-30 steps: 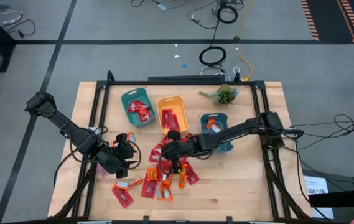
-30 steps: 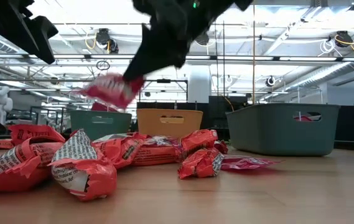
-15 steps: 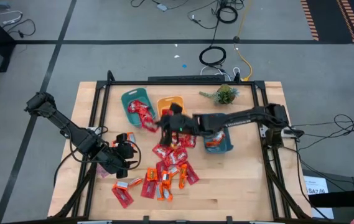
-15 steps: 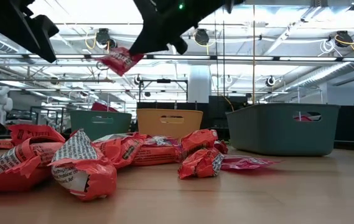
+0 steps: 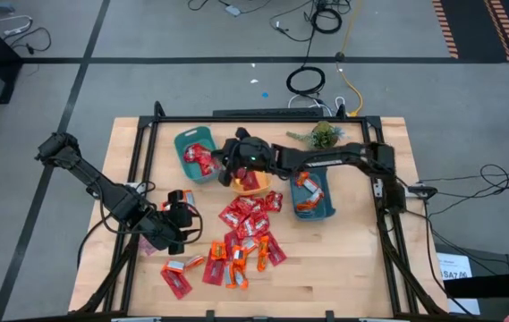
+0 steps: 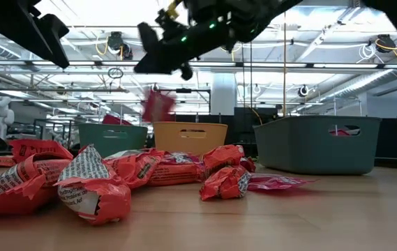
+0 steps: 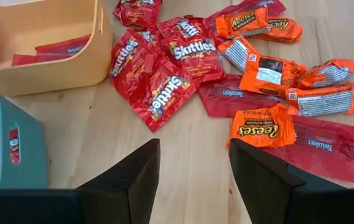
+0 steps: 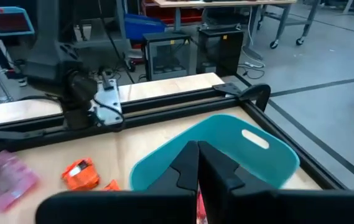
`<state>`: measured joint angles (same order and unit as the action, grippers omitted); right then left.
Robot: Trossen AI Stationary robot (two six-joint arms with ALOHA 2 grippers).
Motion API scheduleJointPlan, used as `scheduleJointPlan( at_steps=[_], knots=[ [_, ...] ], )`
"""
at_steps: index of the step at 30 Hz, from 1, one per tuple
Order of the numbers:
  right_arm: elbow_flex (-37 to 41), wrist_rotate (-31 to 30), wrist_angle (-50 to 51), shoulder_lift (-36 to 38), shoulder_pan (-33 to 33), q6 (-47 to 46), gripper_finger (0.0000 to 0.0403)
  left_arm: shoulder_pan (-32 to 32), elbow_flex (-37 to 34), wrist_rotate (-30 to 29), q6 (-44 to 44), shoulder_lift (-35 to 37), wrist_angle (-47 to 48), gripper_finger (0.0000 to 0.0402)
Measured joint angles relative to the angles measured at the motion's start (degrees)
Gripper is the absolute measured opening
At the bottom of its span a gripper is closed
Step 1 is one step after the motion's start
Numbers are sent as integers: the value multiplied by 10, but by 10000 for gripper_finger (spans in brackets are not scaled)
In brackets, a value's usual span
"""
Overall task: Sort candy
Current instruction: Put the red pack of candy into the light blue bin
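The candy is a heap of red and orange wrapped packets (image 5: 247, 228) lying flat on the table, also seen in the low view (image 6: 135, 171) and the left wrist view (image 7: 183, 50). My right gripper (image 5: 233, 159) hangs high between the left teal bin (image 5: 193, 154) and the orange bin (image 5: 252, 182). It is open by only a narrow gap (image 8: 196, 155). One red candy (image 6: 158, 106) is blurred in the air below it, touching nothing. My left gripper (image 5: 182, 224) is open (image 7: 195, 171) over bare wood, left of the heap.
A second teal bin (image 5: 312, 199) holding some candy stands under the right arm, and a small green plant (image 5: 324, 136) sits at the far edge. The left teal bin holds red candy. A pale pink packet (image 8: 9, 177) lies near the left arm. Black frame rails border the table.
My right gripper rose from the candy heap with a red candy at its fingertips and swung toward the table's far left, across the orange bin to beside the left teal bin. The candy has now come away and is in the air below it.
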<state>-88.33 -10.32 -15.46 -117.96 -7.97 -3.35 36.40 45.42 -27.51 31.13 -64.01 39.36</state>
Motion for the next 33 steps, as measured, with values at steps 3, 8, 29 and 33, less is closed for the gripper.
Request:
scheduleJointPlan(
  at_steps=[3,8,29,33],
  knots=[
    [-63,14,14,-54,-7,9,0,0,0,0,0,0,0,204],
    [-199,32,118,-139,-12,29,0,0,0,0,0,0,-2,204],
    [-302,45,522,-92,-9,37,0,0,0,1,1,0,-31,204],
    [-301,62,533,-91,-7,30,0,0,0,1,1,0,-30,204]
  ],
)
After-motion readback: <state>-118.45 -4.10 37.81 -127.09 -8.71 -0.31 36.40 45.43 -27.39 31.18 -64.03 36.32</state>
